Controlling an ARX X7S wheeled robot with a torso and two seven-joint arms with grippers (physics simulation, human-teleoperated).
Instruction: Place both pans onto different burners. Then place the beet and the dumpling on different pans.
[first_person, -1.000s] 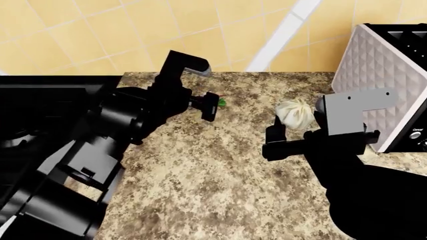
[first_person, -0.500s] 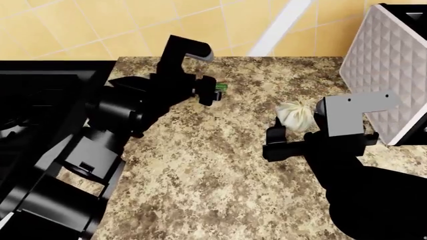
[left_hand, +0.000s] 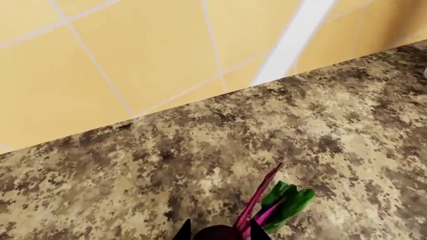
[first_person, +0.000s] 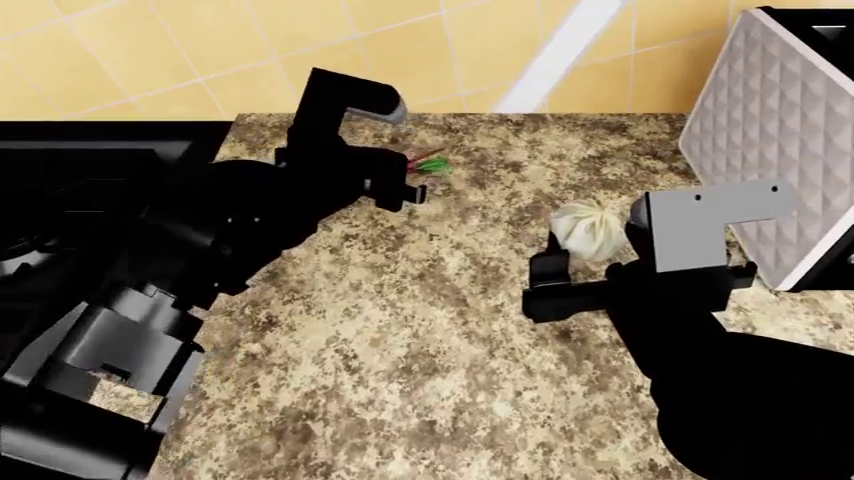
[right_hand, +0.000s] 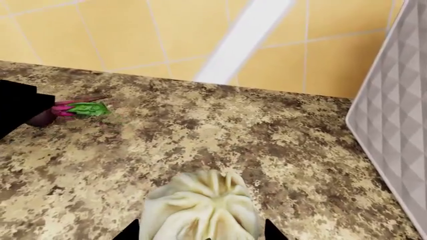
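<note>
My left gripper (first_person: 411, 183) is shut on the beet (first_person: 430, 164), a dark purple bulb with pink stems and a green leaf, held just over the granite counter near the back wall. The left wrist view shows the bulb (left_hand: 217, 234) between the left gripper's (left_hand: 219, 232) two dark tips. My right gripper (first_person: 577, 250) is shut on the off-white pleated dumpling (first_person: 587, 228); the right wrist view shows the dumpling (right_hand: 200, 210) filling the right gripper (right_hand: 201, 232). The beet also shows there (right_hand: 80, 108). The pans and burners are out of view.
The black stove (first_person: 80, 160) lies at the far left, mostly behind my left arm. A white quilted toaster (first_person: 774, 130) stands at the right, close to my right arm. The yellow tiled wall (first_person: 200, 50) backs the speckled counter (first_person: 400, 330).
My left arm has swung a little left, toward the stove, with the beet in it. The head view shifted a second ago and has since held. The right arm keeps the dumpling still.
</note>
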